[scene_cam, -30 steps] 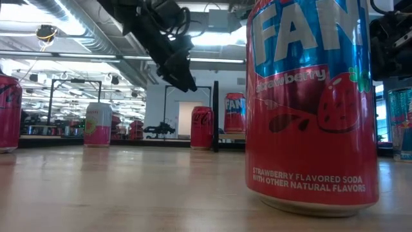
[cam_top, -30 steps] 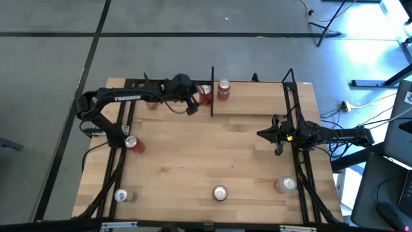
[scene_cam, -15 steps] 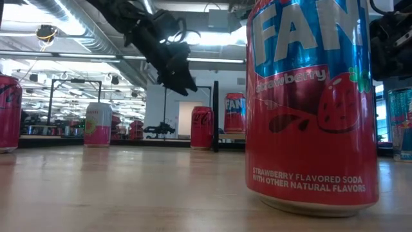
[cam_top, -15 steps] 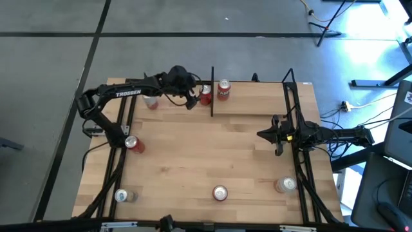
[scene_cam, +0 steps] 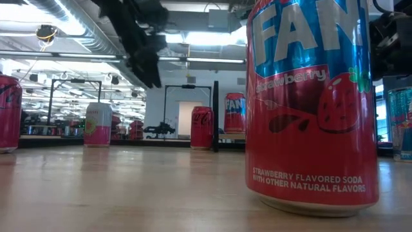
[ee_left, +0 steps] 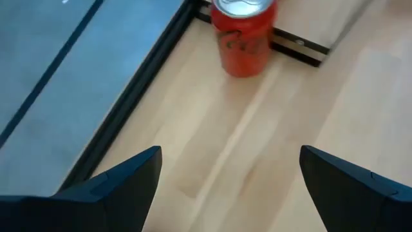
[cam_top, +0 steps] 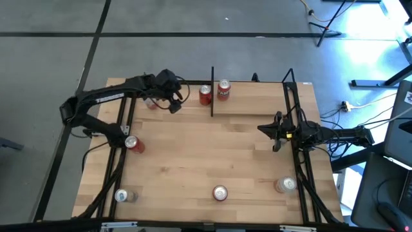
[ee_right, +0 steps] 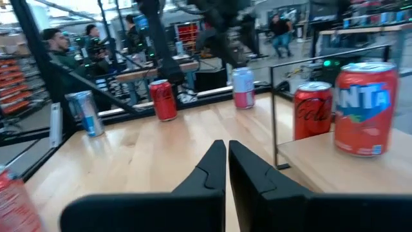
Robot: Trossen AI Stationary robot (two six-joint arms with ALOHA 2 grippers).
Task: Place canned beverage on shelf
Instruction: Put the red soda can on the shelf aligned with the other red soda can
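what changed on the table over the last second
The left tool, open and empty, drew back from the red cola can toward the table's left side. The can stayed beside the shelf with the Fanta can. The right tool stayed shut.

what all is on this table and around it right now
tabletop: 1, pale wood, under everything
shelf: 1, pale board with black uprights, far right of tabletop
fanta can: 1, red and blue, on the shelf
cola can: 1, red, on the tabletop just left of the shelf
pink can: 1, far left, by the left arm
red can: 1, left side
strawberry soda can: 1, red, front centre
blue-silver cans: 2, front left, front right
people: several, room beyond
left claw: open, empty, above far left
right claw: shut, empty, right side
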